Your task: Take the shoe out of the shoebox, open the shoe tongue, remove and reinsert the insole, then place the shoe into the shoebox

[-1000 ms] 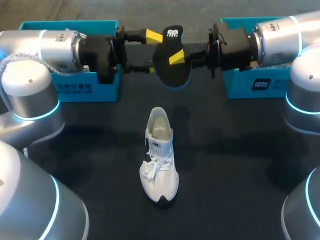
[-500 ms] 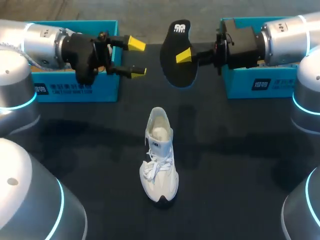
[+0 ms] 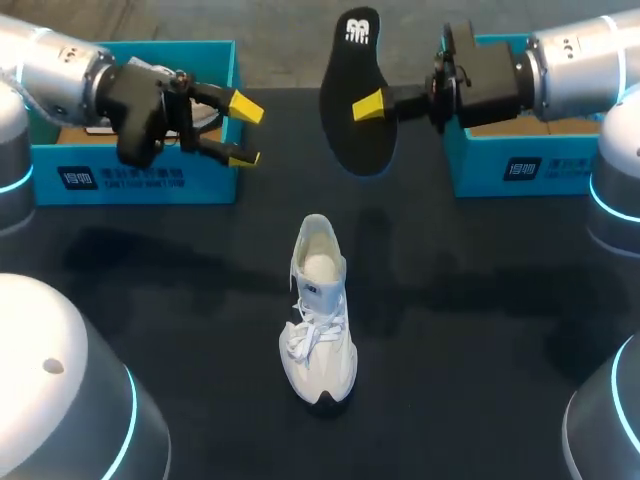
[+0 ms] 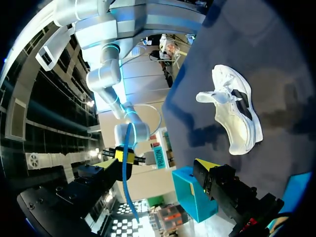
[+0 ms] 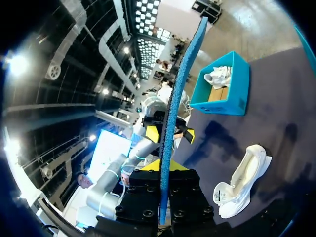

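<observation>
Right gripper (image 3: 372, 104) is clamped on the black insole (image 3: 355, 145), held on edge at upper centre. Left gripper (image 3: 245, 131) gapes wide at upper left. White shoe (image 3: 318, 310) sits mid-frame.

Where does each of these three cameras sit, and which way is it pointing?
Head view: fixed above and behind the robot, looking down on the table; left claw and right claw enter from the sides.
Left wrist view: on the left wrist, looking past its open claw at the shoe.
Right wrist view: on the right wrist, looking along its claw, shut on the insole.
Shared: all three show the shoe.
</observation>
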Controlling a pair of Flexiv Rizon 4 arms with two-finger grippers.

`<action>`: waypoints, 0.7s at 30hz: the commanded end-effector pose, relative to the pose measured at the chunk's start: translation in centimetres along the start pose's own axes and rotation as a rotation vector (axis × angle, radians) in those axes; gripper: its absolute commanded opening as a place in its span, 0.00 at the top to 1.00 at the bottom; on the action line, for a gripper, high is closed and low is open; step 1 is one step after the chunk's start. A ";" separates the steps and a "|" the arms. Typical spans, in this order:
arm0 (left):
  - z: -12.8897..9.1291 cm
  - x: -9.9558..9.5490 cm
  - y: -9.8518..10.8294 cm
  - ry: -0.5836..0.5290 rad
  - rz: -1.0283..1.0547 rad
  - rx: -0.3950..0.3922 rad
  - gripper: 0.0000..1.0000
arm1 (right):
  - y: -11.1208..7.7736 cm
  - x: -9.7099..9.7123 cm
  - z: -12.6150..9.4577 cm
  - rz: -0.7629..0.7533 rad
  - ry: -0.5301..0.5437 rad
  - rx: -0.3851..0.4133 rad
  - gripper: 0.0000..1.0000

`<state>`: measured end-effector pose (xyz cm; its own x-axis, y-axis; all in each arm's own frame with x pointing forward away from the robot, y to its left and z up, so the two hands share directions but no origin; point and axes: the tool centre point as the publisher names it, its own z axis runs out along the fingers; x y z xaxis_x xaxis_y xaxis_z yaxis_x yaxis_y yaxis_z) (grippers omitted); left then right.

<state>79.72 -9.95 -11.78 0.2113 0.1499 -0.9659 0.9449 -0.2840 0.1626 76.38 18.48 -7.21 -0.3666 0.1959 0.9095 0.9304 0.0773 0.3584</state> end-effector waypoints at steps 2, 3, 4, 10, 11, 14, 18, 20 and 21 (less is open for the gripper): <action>-0.1 0.0 0.1 0.002 0.000 0.005 0.00 | 0.5 0.1 0.8 -0.001 -0.004 0.009 1.00; -0.1 0.0 0.1 0.002 0.000 0.005 0.00 | 0.5 0.1 0.9 -0.001 -0.005 0.010 1.00; -0.1 0.0 0.1 0.002 0.000 0.005 0.00 | 0.6 0.1 1.0 -0.001 -0.010 0.014 1.00; -0.1 0.0 0.1 0.002 0.000 0.005 0.00 | 1.0 0.5 1.3 -0.008 -0.016 0.018 1.00; -0.1 0.0 0.1 0.002 0.000 0.005 0.00 | 1.1 0.5 1.4 -0.005 -0.028 0.016 1.00; -0.1 0.0 0.1 0.002 0.000 0.005 0.00 | 1.1 0.5 1.4 -0.005 -0.028 0.016 1.00; -0.1 0.0 0.1 0.002 0.000 0.005 0.00 | 1.1 0.5 1.4 -0.005 -0.028 0.016 1.00; -0.1 0.0 0.1 0.002 0.000 0.005 0.00 | 1.1 0.5 1.4 -0.005 -0.028 0.016 1.00; -0.1 0.0 0.1 0.002 0.000 0.005 0.00 | 1.1 0.5 1.4 -0.005 -0.028 0.016 1.00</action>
<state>79.83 -9.89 -11.71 0.2102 0.1498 -0.9661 0.9444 -0.2868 0.1610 77.11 19.82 -6.66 -0.3740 0.2171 0.9017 0.9274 0.0930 0.3622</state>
